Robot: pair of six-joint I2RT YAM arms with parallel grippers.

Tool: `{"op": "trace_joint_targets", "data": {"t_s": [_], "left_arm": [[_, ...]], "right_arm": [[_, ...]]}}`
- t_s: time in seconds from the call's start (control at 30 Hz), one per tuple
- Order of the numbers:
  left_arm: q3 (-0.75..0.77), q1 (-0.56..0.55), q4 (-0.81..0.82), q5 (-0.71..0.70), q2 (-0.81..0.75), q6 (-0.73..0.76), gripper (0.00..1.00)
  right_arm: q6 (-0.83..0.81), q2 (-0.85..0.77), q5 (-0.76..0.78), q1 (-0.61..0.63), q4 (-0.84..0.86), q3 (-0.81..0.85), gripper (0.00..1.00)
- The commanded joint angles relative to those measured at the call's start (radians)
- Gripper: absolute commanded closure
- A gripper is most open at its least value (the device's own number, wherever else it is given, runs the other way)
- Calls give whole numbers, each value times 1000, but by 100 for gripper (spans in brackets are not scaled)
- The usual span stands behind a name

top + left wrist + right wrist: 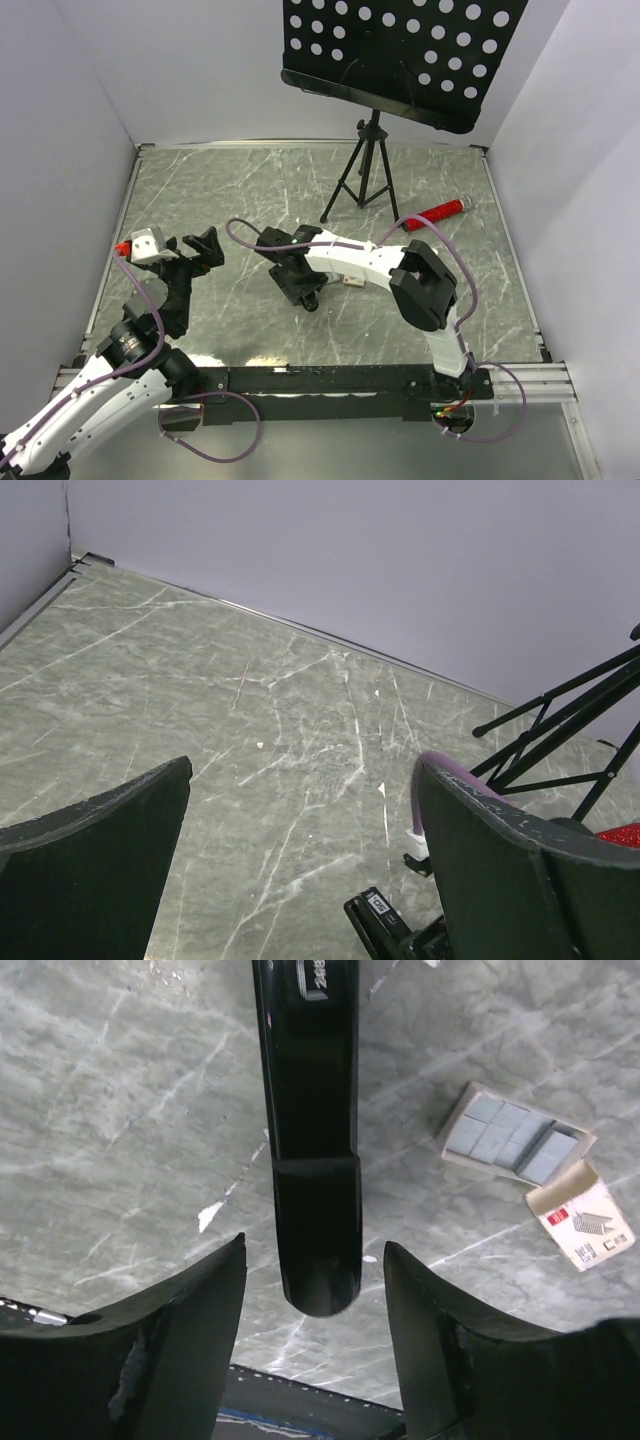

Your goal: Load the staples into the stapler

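A black stapler (310, 1130) lies closed on the grey marbled table, and shows in the top view (303, 290) too. My right gripper (315, 1250) is open just above its rounded end, one finger on each side and both apart from it. Silvery-grey staples (512, 1138) lie in a small open tan tray to the stapler's right, with a tan-and-white box (582, 1222) beside it. My left gripper (300, 770) is open and empty, to the left of the stapler (385, 920), with part of my right wrist showing at the bottom. In the top view it sits at the left (205, 245), and the right gripper (290, 268) is at the centre.
A black tripod (362, 175) carrying a perforated music stand (400, 55) stands at the back centre. A red object (437, 213) lies at the back right. White walls close in the table (250, 190) on three sides. A purple cable (250, 235) loops off the right wrist.
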Motion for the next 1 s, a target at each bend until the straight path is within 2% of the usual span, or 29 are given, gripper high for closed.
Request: {"op": "trace_joint_targets", "data": {"t_s": [0.0, 0.1, 0.2, 0.53, 0.77, 0.9, 0.97], "left_arm": [[1, 6, 12, 21, -12, -12, 1], [3, 6, 10, 24, -13, -13, 1], [3, 8, 9, 25, -16, -16, 1], [0, 12, 9, 28, -35, -16, 1], [-2, 15, 12, 22, -36, -16, 1], [0, 18, 10, 27, -30, -21, 1], [1, 20, 10, 27, -26, -24, 1]], "right_arm": [[-3, 40, -7, -14, -41, 94, 35], [-9, 64, -10, -23, -38, 123, 37], [-11, 78, -26, -32, -38, 128, 48], [12, 0, -23, -46, -38, 89, 92], [66, -216, 3, -78, -49, 36, 97], [115, -316, 54, -149, -84, -32, 98], [141, -382, 63, -212, -68, -127, 99]]}}
